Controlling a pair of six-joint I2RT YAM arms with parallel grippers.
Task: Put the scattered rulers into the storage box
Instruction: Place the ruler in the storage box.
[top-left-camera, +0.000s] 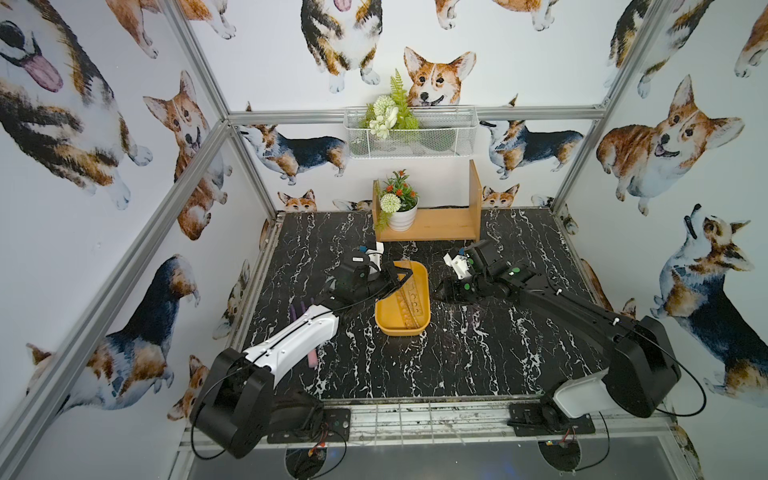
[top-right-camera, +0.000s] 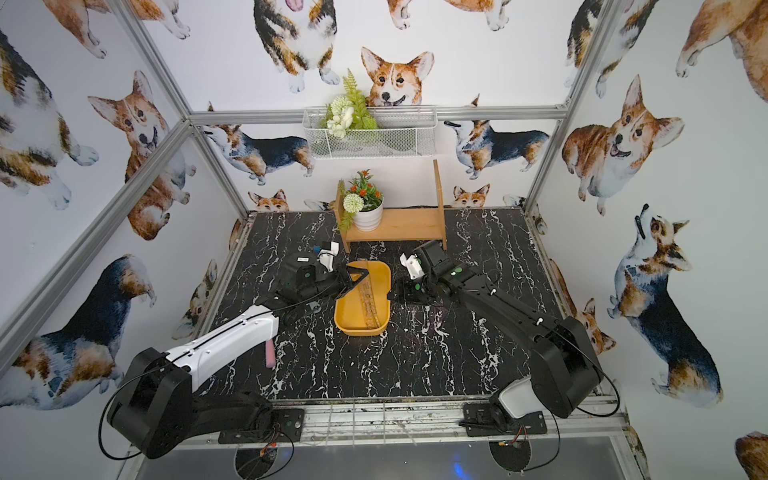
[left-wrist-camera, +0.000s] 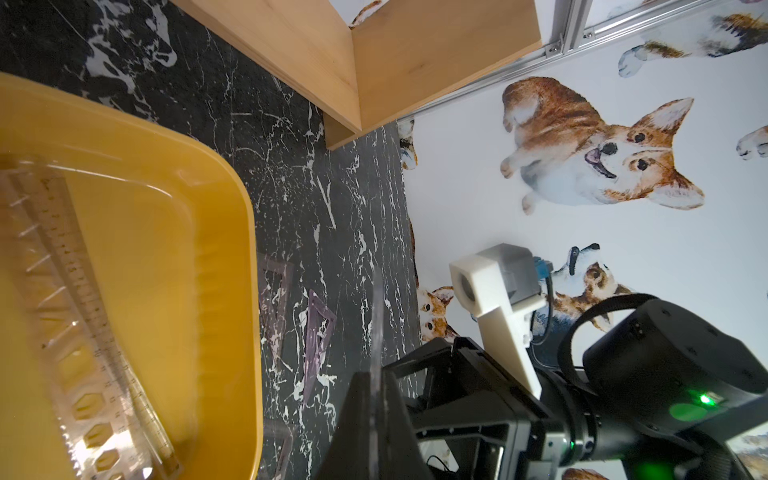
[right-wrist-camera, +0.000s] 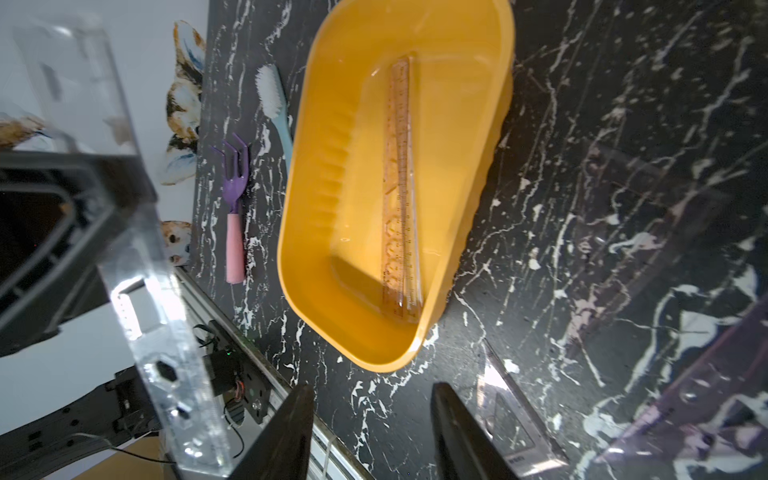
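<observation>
The mustard-yellow storage box lies mid-table, and two clear rulers rest lengthwise in it, also seen in the left wrist view. My left gripper hovers over the box's far left corner, shut on a transparent ruler with stencil holes, seen edge-on between its fingers. My right gripper is open and empty, low over the table just right of the box. A clear set square lies flat beside its finger. Two more set squares lie on the marble nearby.
A purple rake with a pink handle and a blue brush lie left of the box, under my left arm. A wooden shelf with a potted plant stands at the back, with a wire basket above it.
</observation>
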